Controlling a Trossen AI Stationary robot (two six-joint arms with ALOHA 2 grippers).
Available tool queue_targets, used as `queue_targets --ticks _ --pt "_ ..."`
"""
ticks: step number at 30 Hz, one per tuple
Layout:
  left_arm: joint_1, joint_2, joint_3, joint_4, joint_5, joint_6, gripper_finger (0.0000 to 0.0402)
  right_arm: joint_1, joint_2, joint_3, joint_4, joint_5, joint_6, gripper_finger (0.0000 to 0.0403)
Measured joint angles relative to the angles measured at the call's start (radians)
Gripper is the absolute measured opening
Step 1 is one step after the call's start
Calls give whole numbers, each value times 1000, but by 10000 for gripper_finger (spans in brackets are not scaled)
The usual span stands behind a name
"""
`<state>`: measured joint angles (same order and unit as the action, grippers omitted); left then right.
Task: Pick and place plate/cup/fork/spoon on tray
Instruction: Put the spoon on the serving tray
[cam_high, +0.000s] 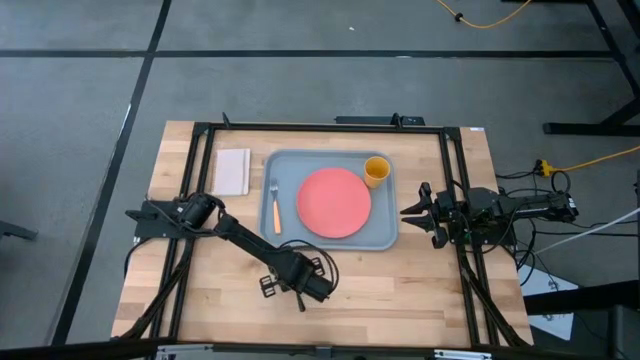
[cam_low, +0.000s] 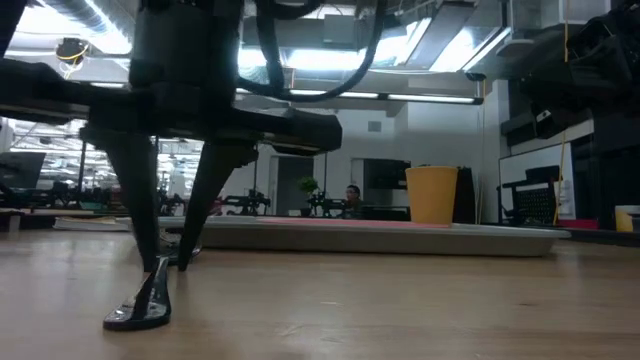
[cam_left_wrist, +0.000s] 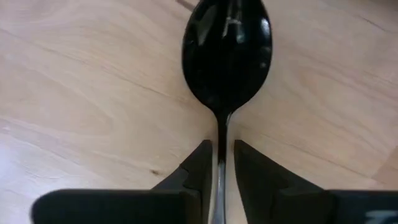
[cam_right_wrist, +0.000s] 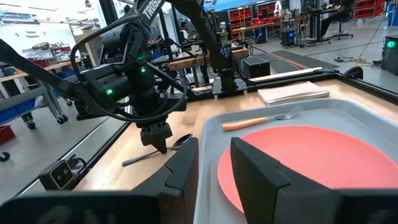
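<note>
Left gripper (cam_left_wrist: 220, 163) lowered to the wooden table (cam_high: 420, 290), near the front of the tray (cam_high: 384, 235); fingers (cam_left_wrist: 198, 167) closing on the thin handle of the spoon (cam_left_wrist: 227, 46). Spoon bowl resting on the bare wood just outside the tray, handle lying between the fingers.

Plate (cam_high: 333, 202) lying flat in the middle of the tray. Cup (cam_high: 376, 170) upright in one far corner of the tray, beside the plate. Fork (cam_high: 275, 208) lying along the tray's opposite end, next to the plate.

Right gripper (cam_high: 409, 212) waiting just off the cup-side end of the tray, fingers (cam_right_wrist: 180, 171) parted, holding nothing.
</note>
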<state>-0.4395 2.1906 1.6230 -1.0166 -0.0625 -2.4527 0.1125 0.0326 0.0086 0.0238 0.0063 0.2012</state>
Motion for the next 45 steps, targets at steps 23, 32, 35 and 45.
queue_targets --ticks 23,32,35,45 --pt "17 8 93 -115 -45 57 2 0 0 0 0 0 0 99" --pt "14 6 259 -342 -56 82 2 0 0 0 0 0 0 99" --pt "31 5 318 -484 -98 112 4 0 0 0 0 0 0 99" --pt "264 -17 298 -557 -66 558 2 0 0 0 0 0 0 99"
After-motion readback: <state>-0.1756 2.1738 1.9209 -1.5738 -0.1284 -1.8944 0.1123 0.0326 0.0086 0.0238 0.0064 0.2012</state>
